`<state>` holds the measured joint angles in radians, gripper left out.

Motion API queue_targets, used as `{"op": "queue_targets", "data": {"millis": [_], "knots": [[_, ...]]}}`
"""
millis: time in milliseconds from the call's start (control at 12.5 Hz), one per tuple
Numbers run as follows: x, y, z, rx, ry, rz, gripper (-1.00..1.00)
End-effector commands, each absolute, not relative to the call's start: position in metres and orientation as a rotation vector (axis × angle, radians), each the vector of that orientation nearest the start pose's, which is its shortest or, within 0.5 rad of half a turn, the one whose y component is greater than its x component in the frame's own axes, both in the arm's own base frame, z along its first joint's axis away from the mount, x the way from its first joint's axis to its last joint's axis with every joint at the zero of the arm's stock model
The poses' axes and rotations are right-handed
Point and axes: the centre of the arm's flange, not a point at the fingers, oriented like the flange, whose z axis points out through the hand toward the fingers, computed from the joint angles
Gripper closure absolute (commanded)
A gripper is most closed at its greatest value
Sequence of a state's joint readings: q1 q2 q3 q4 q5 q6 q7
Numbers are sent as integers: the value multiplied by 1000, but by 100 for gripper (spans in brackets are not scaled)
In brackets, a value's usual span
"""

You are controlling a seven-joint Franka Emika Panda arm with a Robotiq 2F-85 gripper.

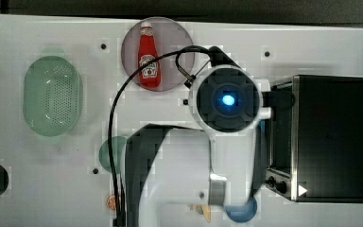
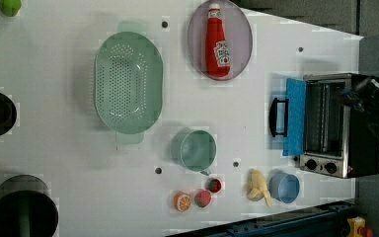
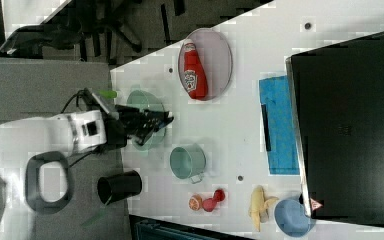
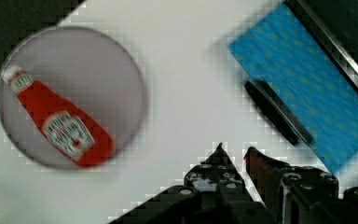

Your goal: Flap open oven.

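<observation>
The oven [image 1: 331, 137] stands at the top view's right, a black-topped box with a silver frame and small black knobs [image 2: 321, 166]. Its blue door [image 2: 295, 116] lies folded down flat on the table with its dark bar handle [image 2: 276, 117] at the outer edge. In the wrist view the door [image 4: 303, 79] and handle [image 4: 277, 112] lie just beyond my gripper [image 4: 234, 151]. The gripper's two black fingers stand a narrow gap apart with nothing between them, raised clear of the table. In the right view the gripper [image 3: 166, 120] hangs high over the table.
A ketchup bottle [image 1: 148, 56] lies on a grey plate [image 1: 175, 42] next to the oven. A green colander [image 1: 52, 96], a green cup [image 2: 195, 149], a blue cup [image 2: 284, 187], a banana [image 2: 257, 185] and fruit pieces [image 2: 197, 197] sit on the white table.
</observation>
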<state>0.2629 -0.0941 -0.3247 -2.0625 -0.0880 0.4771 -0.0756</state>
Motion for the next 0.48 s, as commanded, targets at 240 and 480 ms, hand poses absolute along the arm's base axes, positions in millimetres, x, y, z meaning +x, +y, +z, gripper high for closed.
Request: {"op": "queue_targets", "data": {"millis": [240,480], "knots": [[498,-46,546,-2873,1309,66,65],[490,-46,564,-2842,1356,53,65]]}}
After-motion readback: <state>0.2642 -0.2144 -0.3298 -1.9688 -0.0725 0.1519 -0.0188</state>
